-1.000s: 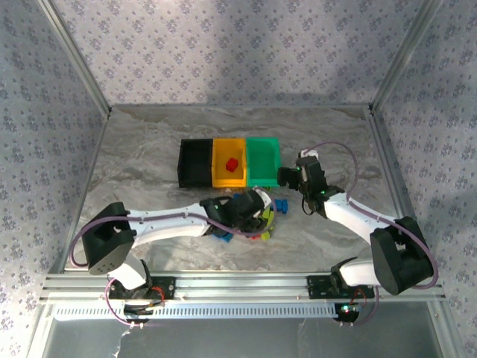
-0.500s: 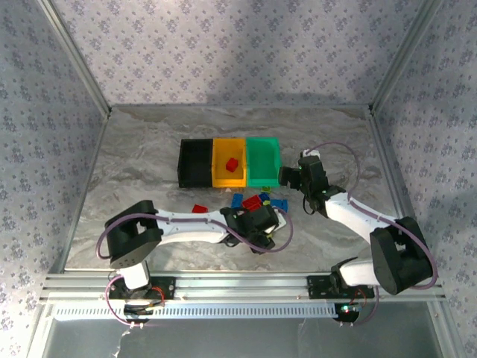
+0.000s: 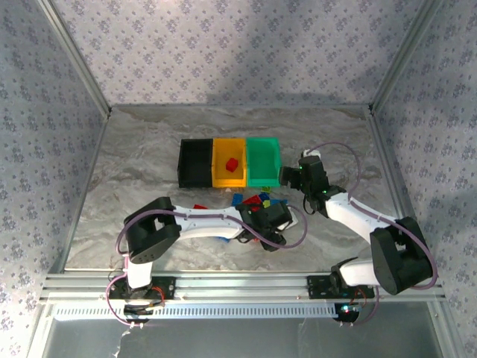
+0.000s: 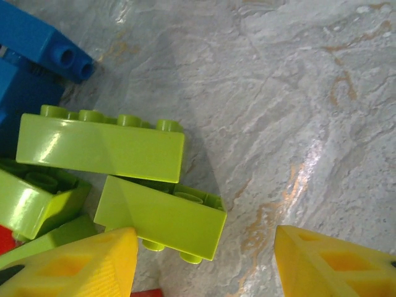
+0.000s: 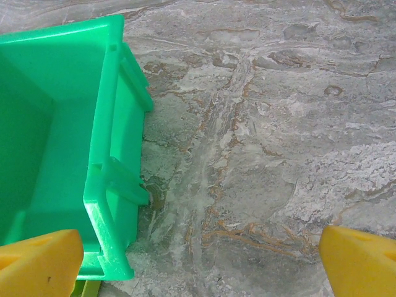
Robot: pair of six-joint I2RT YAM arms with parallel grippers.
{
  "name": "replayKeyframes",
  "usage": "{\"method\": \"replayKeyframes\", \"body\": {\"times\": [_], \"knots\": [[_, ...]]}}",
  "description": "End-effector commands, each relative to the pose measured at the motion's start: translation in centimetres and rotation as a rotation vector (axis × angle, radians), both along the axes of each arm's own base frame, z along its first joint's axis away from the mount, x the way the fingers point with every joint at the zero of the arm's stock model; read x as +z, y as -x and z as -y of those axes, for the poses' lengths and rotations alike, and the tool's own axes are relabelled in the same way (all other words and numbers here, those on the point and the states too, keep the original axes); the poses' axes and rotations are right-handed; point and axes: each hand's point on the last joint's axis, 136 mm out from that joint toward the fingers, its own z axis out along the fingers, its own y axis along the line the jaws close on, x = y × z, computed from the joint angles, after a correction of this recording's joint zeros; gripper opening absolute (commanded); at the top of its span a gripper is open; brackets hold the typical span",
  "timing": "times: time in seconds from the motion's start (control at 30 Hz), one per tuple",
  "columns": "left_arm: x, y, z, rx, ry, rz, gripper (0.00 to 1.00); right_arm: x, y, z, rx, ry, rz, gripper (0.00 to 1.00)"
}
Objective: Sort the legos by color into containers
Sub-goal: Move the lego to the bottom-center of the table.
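Observation:
The legos lie in a loose pile (image 3: 255,201) in front of the containers: black bin (image 3: 194,164), yellow-orange bin (image 3: 223,177) with a red brick (image 3: 232,165) inside, and green bin (image 3: 263,160). My left gripper (image 3: 274,218) hovers low at the pile's right edge, open. In the left wrist view its yellow fingers (image 4: 80,266) stand apart over bare table, with a lime green brick (image 4: 161,216) just ahead of the left finger and another lime brick (image 4: 102,145) beyond it. My right gripper (image 3: 285,176) is open beside the green bin's (image 5: 62,154) right wall.
A blue brick (image 4: 37,43) lies past the lime ones, and a red brick (image 4: 11,238) peeks out at the left edge. A single red brick (image 3: 200,207) sits left of the pile under my left arm. Metal rails edge the marbled table (image 3: 149,149).
My left arm has swung right, carrying its gripper from over the pile's middle to its right edge. The right arm has hardly moved.

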Motion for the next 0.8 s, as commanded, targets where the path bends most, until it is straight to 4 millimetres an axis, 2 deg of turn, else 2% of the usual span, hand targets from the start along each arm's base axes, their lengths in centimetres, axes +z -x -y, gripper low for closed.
{"method": "replayKeyframes", "body": {"times": [0.0, 0.33, 0.43, 0.6, 0.77], "knots": [[-1.5, 1.9, -0.5, -0.052, -0.061, -0.071, 0.6, 0.4, 0.3, 0.3, -0.013, -0.019, 0.01, 1.0], [-0.4, 1.8, 1.1, -0.042, -0.04, -0.086, 0.59, 0.6, 0.4, 0.5, -0.02, -0.037, 0.014, 1.0], [-0.4, 1.0, 1.2, -0.005, -0.044, -0.046, 0.59, 0.6, 0.5, 0.6, -0.021, -0.041, 0.021, 1.0], [1.5, 0.0, 0.8, 0.055, 0.009, -0.002, 0.63, 0.2, 0.3, 1.1, -0.037, -0.043, 0.006, 1.0], [2.9, -0.4, 0.3, 0.089, 0.087, -0.079, 0.66, 0.3, 0.5, 1.4, -0.043, -0.046, 0.013, 1.0]]}}
